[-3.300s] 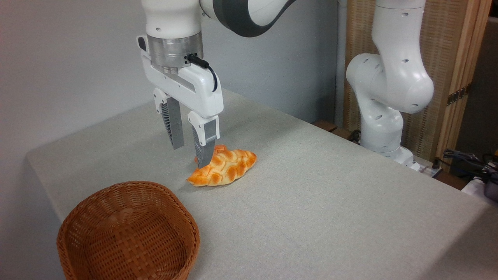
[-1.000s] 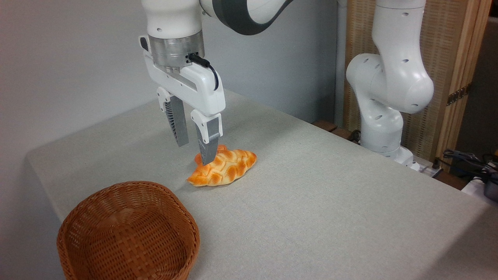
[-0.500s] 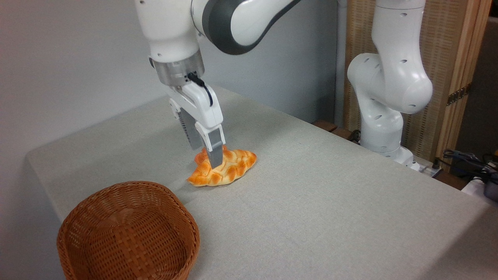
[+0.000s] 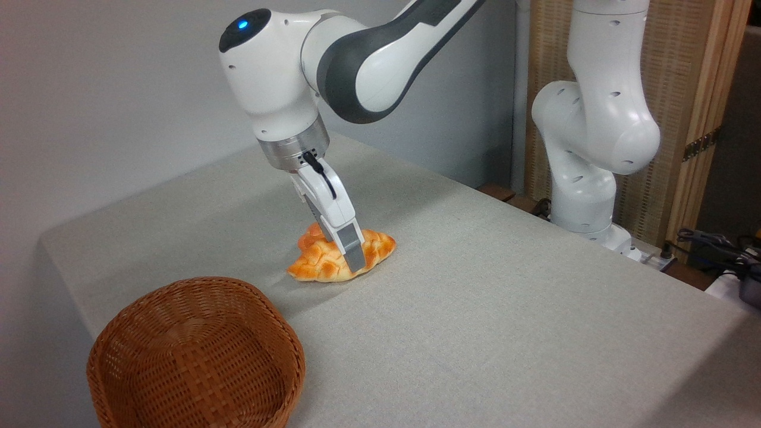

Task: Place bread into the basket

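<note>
The gripper (image 4: 352,261) is down on the bread loaf (image 4: 341,257), but I cannot tell if its jaws are squeezing it. The loaf lies on the table (image 4: 505,309), long ends pointing at 2 and 8 o'clock. The wicker basket (image 4: 196,356) sits close by, at 8 o'clock from it.

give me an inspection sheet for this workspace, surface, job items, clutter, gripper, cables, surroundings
Surface: table under plain grey cloth.
Bread: loaf lying on the cloth, not in the basket.
Basket: wicker basket near front left corner, empty.
Clutter: nothing seen.
Gripper: gripper tilted, down at the loaf's middle; near finger across its front, far finger hidden, can't tell if grasping.
Cables: black lead on the wrist; cables at far right.
Surroundings: grey wall, woven screen.
</note>
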Controlling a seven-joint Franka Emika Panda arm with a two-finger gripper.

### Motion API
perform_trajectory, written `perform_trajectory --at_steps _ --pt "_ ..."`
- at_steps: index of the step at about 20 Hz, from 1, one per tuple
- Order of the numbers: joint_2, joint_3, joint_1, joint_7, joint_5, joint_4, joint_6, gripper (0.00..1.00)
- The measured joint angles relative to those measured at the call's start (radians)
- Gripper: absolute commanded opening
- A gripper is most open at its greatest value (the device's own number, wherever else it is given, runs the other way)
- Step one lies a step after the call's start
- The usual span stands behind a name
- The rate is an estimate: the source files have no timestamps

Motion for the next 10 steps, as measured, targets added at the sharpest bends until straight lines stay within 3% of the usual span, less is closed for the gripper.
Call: perform_trajectory --at_steps 10 --pt "0.056 -0.005 -0.040 0.004 0.000 0.000 0.000 1.00"
